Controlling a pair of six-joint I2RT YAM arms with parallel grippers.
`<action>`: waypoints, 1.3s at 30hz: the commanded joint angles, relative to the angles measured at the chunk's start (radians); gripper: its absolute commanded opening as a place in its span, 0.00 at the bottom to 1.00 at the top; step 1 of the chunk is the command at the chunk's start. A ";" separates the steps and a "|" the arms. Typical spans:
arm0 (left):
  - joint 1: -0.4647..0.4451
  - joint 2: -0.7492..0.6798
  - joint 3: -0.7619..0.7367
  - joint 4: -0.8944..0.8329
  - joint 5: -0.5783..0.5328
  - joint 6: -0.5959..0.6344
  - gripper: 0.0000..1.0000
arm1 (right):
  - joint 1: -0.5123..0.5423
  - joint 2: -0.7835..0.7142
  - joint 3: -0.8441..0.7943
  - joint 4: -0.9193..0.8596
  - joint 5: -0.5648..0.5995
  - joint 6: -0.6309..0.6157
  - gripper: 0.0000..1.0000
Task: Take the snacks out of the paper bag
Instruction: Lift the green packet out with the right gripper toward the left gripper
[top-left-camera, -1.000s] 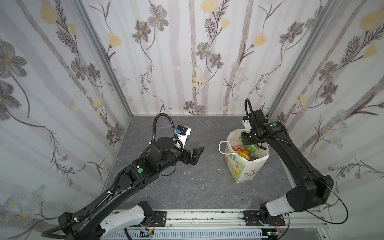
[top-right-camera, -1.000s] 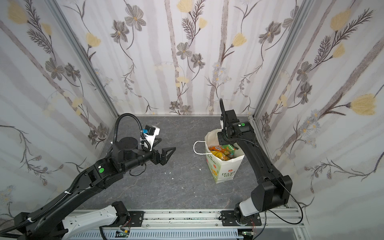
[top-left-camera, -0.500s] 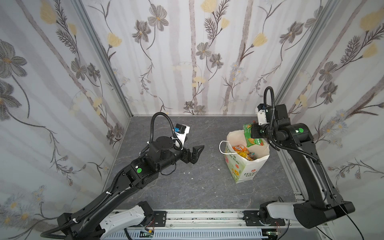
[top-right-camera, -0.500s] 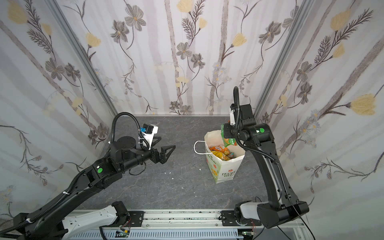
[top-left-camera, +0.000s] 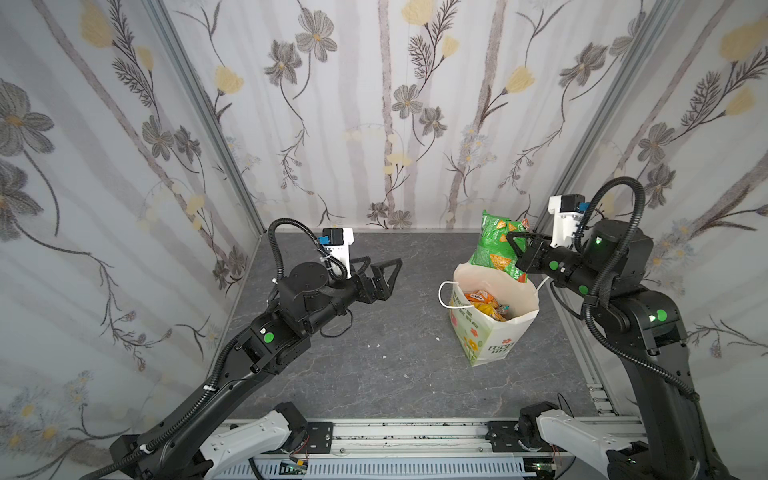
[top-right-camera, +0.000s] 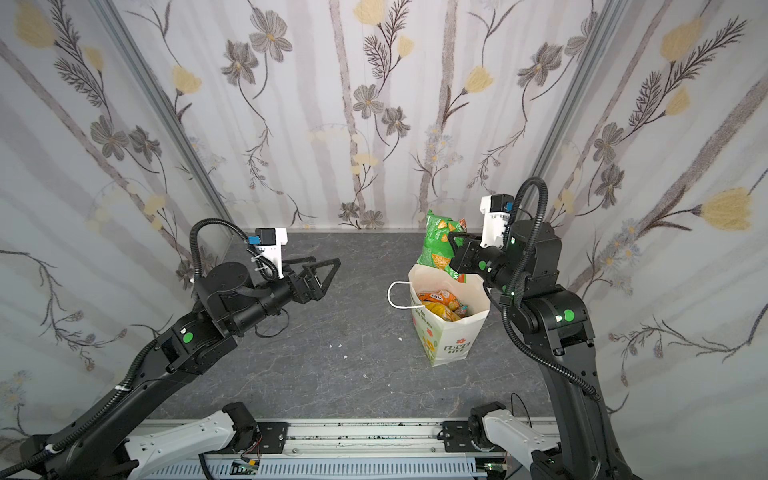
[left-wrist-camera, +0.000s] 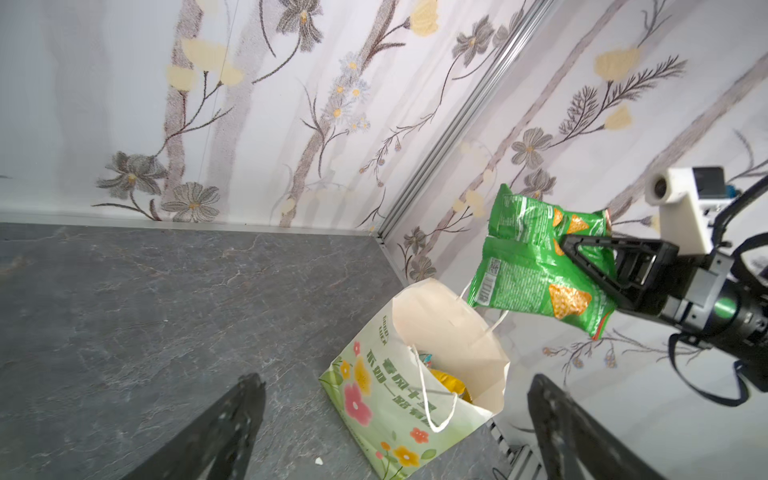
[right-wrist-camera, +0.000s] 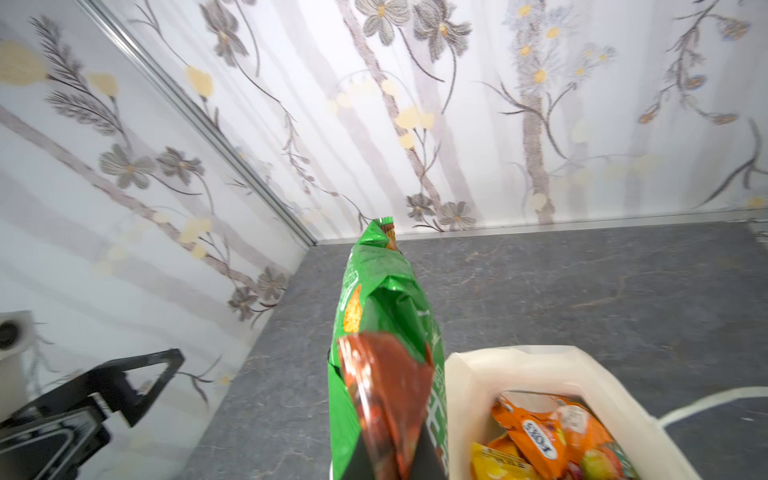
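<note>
Dark grey, stone-veined tabletop (top-left-camera: 374, 374), matte, crossed by pale vein lines. Enclosed on three sides by wallpapered panels: back wall (top-left-camera: 374, 104), left wall (top-left-camera: 83, 187), right wall (top-left-camera: 706, 124), all printed with grey and pale-yellow flowers on brownish stems over whitish stripes. Silver left corner post (top-left-camera: 208, 120) and right corner post (top-left-camera: 590, 137) at the joins. Thin pale skirting strip (top-left-camera: 395, 230) along the foot of the back wall. A few tiny white specks (top-left-camera: 384, 357) scattered near the tabletop's middle, well apart.

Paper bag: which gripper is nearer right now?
Right. The right gripper is shut on the green packet just above the rim of the paper bag; the open left gripper hovers well off to its left.
</note>
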 joint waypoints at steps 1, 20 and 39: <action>0.048 0.013 -0.025 0.214 0.181 -0.192 1.00 | 0.001 -0.038 -0.107 0.361 -0.200 0.219 0.00; 0.109 0.343 -0.145 1.140 0.504 -0.866 1.00 | 0.144 -0.037 -0.453 0.992 -0.292 0.625 0.00; 0.090 0.292 -0.111 0.951 0.527 -0.686 0.34 | 0.234 0.040 -0.450 0.968 -0.261 0.611 0.17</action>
